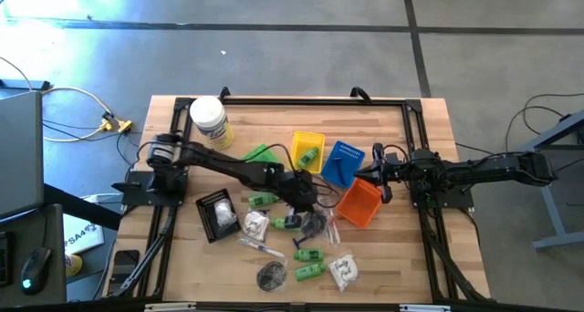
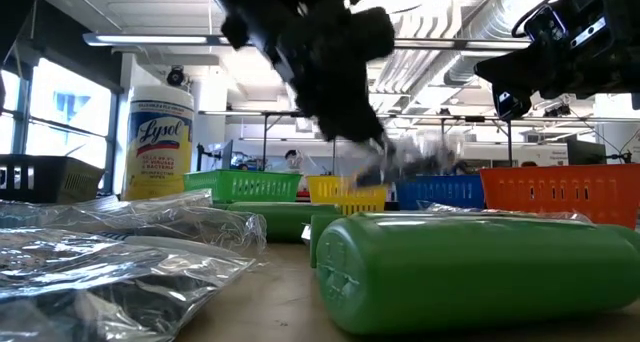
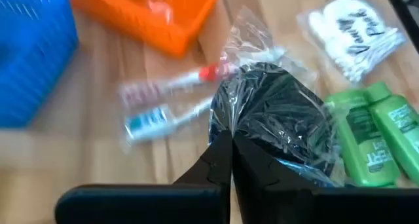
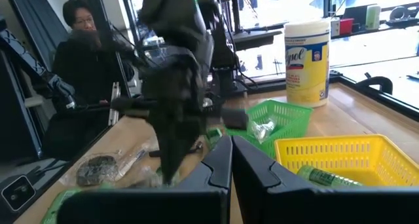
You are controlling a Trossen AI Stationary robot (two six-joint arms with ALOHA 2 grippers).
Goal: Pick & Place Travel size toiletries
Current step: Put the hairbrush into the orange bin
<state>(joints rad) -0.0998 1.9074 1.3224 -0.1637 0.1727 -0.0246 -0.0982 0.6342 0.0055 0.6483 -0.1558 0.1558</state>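
Observation:
My left gripper (image 1: 308, 205) hovers over the middle of the table, shut on a black round pouch in clear wrap (image 3: 278, 116), which shows blurred in the low view (image 2: 410, 157). Below it lie two clear-wrapped sticks (image 3: 167, 106), a white sachet (image 3: 353, 37) and green bottles (image 3: 370, 135). More bottles (image 1: 310, 264), sachets (image 1: 343, 270) and another black pouch (image 1: 270, 275) lie flat near the table's near edge. My right gripper (image 4: 230, 160) is shut and empty, waiting at the right beside the blue basket (image 1: 343, 161). My left gripper pinches the clear wrap at the pouch's edge (image 3: 229, 122) between its two fingers, coming from above. The black pouch hangs below the fingers, with its loose wrap crumpled. In the low view it is lifted clear of the table.
Green (image 1: 260, 153), yellow (image 1: 307, 150), blue and orange (image 1: 360, 202) baskets stand in a row across the table's middle; a black basket (image 1: 217, 212) sits left. The big white jar (image 1: 210, 122) stands at the far left. A person (image 4: 82, 47) sits beyond the table.

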